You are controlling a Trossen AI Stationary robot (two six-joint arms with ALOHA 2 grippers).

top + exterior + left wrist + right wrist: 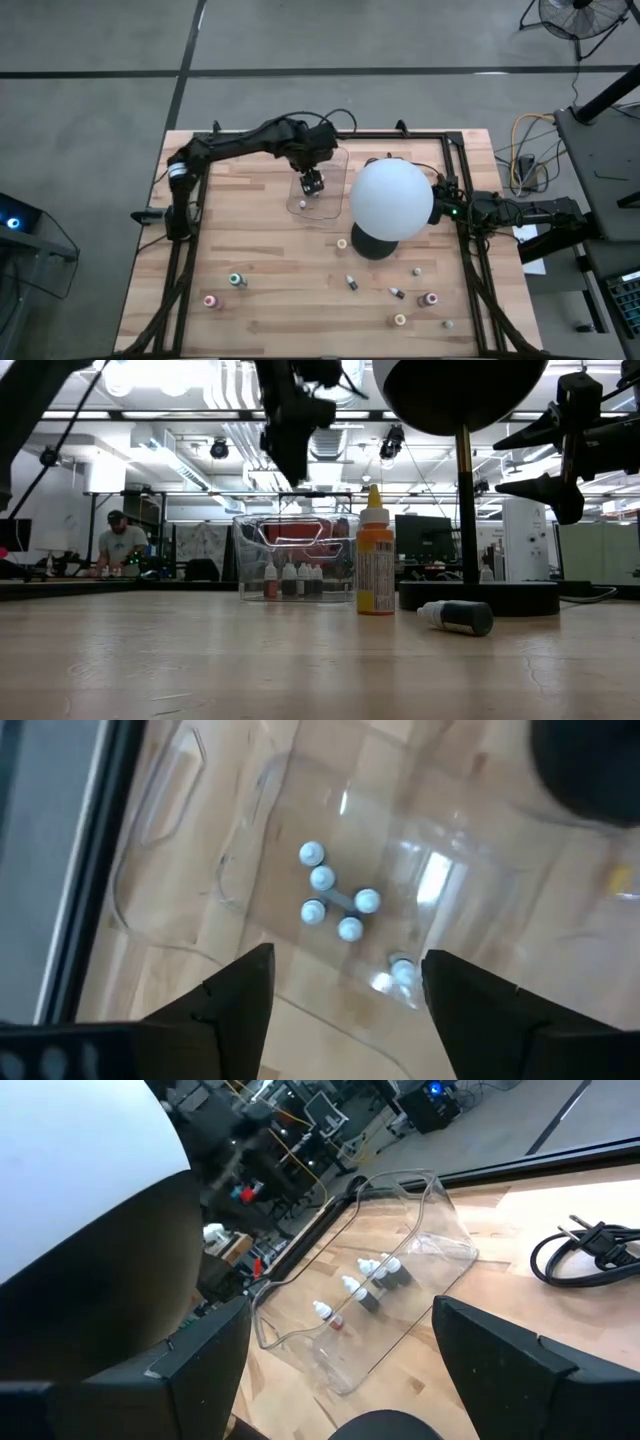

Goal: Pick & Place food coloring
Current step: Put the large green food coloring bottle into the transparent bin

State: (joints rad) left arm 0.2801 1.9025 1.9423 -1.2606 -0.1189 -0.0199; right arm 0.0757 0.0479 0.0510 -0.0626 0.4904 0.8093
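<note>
Several white-capped food coloring bottles [330, 900] stand upright on the floor of the clear tray [335, 165] at the table's far middle. One more bottle [402, 970] stands apart by the tray wall. My left gripper [345, 990] hangs open above the tray [295, 560], pointing steeply down, with nothing between its fingers. More food coloring bottles are scattered on the near half of the table: a green one [237, 281], a pink one [210, 300], a yellow one [375, 560] standing upright and a dark one [458, 617] lying on its side. My right gripper [340, 1360] waits open and level beside the white globe.
A big white globe [390, 197] on a black base [372, 245] stands just right of the tray, close to my left gripper [313, 183]. A black frame runs along the table's edges [470, 270]. A black cable [590, 1250] lies right of the tray.
</note>
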